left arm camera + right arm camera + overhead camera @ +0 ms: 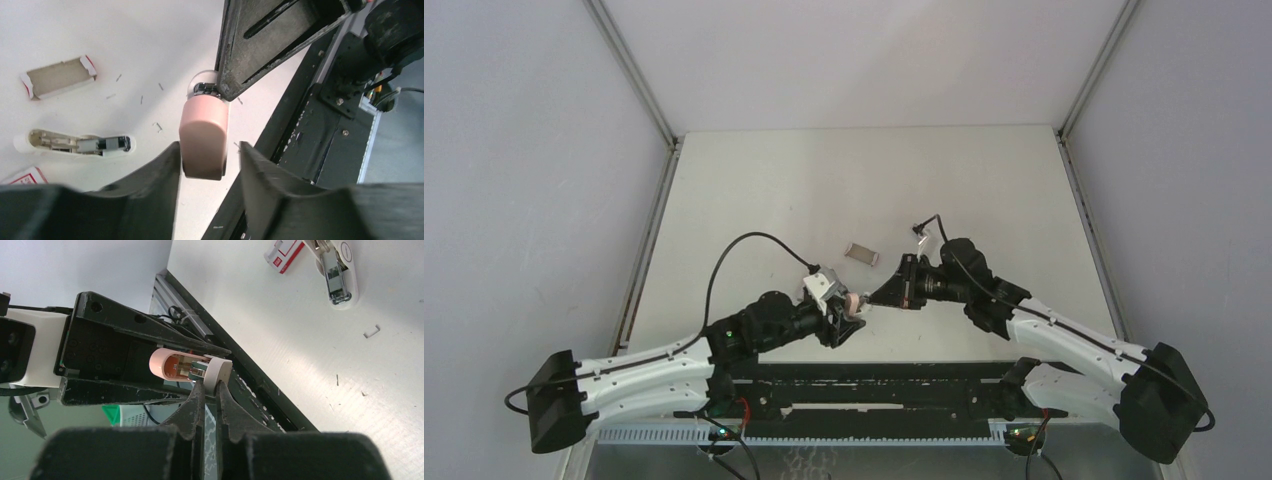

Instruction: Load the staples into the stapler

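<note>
Nearest the arm bases, the left claw (209, 146) stands with its fingers apart on either side of the pink stapler body (202, 125). One finger lies against the body's side and a sliver of gap shows at the other, so it brackets the body rather than clamping it. The body is up off the surface (824, 180), between the two claws. Just beyond, the right claw (210, 386) is pressed together on the body's white end (219, 371), a thin pinch at the very tip. Metal parts show inside the shell next to that pinch.

This looks like a hand-over or a re-grip of the stapler body. The weight would hang from that small end pinch, and the body could swing or twist about it. The left fingers should stay close as a cradle until the right grip proves steady. Widen them slowly and level, and keep the body low over the surface in case it slips. If it sags, the left claw should close again further along the pink shell.

Farther out on the surface lies a white stapler base (75, 142) with its metal channel showing. A red-and-white sleeve (27, 176) sits beside it. Beyond it is an open cardboard staple tray (57, 80), which looks empty from here. Loose staples (158, 126) are scattered between them, so any sweep of the arms should stay above them.
</note>
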Robot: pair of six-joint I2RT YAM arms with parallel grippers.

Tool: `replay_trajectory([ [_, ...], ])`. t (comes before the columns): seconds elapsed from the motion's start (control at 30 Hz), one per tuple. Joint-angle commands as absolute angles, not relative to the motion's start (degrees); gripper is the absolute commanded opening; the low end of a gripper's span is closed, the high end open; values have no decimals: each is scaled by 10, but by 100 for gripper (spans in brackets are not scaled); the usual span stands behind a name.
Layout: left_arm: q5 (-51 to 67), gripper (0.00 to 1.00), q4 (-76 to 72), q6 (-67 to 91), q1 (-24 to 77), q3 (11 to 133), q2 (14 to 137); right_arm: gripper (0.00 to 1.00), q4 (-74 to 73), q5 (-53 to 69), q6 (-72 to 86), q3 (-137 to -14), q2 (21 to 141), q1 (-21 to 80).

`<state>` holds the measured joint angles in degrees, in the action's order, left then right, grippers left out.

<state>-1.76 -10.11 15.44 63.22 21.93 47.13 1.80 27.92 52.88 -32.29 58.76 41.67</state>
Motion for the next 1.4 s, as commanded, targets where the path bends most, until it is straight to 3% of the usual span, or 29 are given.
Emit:
replay_trajectory([
  [0.0,-25,68,-154,155,632,193,446,0,89,297,571,-309,558,403],
  [0.1,-28,73,-170,155,633,184,428,0,105,310,583,-304,550,397],
  [0.43,-34,73,-220,156,633,169,404,0,157,354,614,-294,542,390],
  [0.7,-25,36,-216,153,632,178,414,0,175,367,628,-289,543,389],
  [0.83,-25,12,-213,158,632,178,418,0,168,364,621,-289,544,389],
  [0.9,-36,2,-205,160,633,182,419,23,160,360,616,-289,544,388],
  [0.93,-44,0,-194,161,633,187,421,40,161,361,616,-289,544,390],
  [1.03,-53,0,-152,158,632,208,437,74,161,358,613,-292,543,396],
  [1.13,-49,0,-140,155,633,222,450,81,129,343,593,-308,550,407],
  [1.37,-35,0,-153,156,633,225,460,83,40,267,563,-351,599,442],
])
